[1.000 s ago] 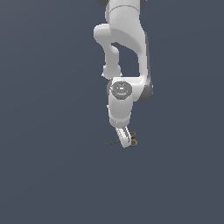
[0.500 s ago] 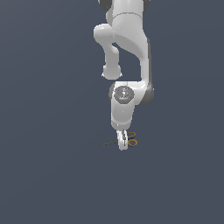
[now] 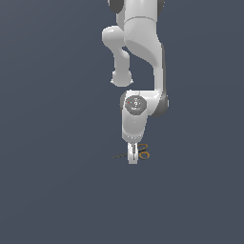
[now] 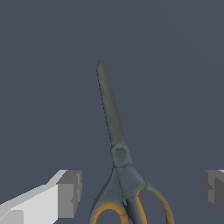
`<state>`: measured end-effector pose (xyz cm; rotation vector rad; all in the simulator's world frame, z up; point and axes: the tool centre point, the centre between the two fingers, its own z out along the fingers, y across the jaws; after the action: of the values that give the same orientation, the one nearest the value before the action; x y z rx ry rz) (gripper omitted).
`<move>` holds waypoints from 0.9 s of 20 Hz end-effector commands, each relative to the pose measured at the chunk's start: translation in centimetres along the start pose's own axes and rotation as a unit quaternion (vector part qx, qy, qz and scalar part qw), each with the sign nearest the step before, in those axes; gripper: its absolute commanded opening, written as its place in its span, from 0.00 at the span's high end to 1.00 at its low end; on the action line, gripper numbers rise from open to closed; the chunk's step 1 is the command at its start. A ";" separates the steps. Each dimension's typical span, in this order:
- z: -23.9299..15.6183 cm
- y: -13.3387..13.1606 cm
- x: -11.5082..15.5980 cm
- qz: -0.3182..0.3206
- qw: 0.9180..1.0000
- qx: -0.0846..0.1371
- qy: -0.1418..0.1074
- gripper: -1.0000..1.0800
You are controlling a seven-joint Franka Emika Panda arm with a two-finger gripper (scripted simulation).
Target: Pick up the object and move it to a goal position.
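Note:
The scissors (image 3: 142, 153) lie flat on the dark floor, thin dark blades pointing to the exterior view's left, orange-yellow ring handles to the right. In the wrist view the scissors (image 4: 117, 148) lie between my two fingertips, closed blades pointing away, ring handles partly cut off at the frame edge. My gripper (image 3: 133, 158) hangs straight down over the scissors' pivot, close to the floor. The gripper (image 4: 142, 192) is open; one grey pad (image 4: 70, 193) and the other (image 4: 213, 187) stand well apart on either side of the handles, not touching them.
The white arm (image 3: 138, 62) rises from the gripper toward the top of the exterior view. The floor (image 3: 57, 190) is a plain dark grey surface with nothing else on it in view.
The arm has swung the gripper from a tilt to upright over the scissors. The scissors have not moved.

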<state>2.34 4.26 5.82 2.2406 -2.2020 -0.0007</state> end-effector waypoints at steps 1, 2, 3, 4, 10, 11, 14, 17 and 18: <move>0.0 0.0 0.0 0.000 1.000 0.000 0.000 0.04; 0.0 0.0 0.0 0.000 1.000 0.000 0.000 0.04; 0.2 0.0 0.0 0.000 1.000 0.000 0.000 0.04; 0.3 0.0 0.0 0.000 1.000 0.000 0.000 0.04; 3.0 0.1 0.0 0.002 1.000 0.000 0.000 0.04; 3.5 0.1 0.0 0.002 1.000 0.000 0.000 0.04; 4.6 0.1 0.0 0.002 1.000 0.000 0.000 0.04; 5.0 0.0 0.0 0.003 1.000 0.000 0.000 0.04; 5.0 0.0 0.0 0.003 1.000 0.000 0.000 0.04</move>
<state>2.30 4.22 0.95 2.2349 -2.2076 -0.0006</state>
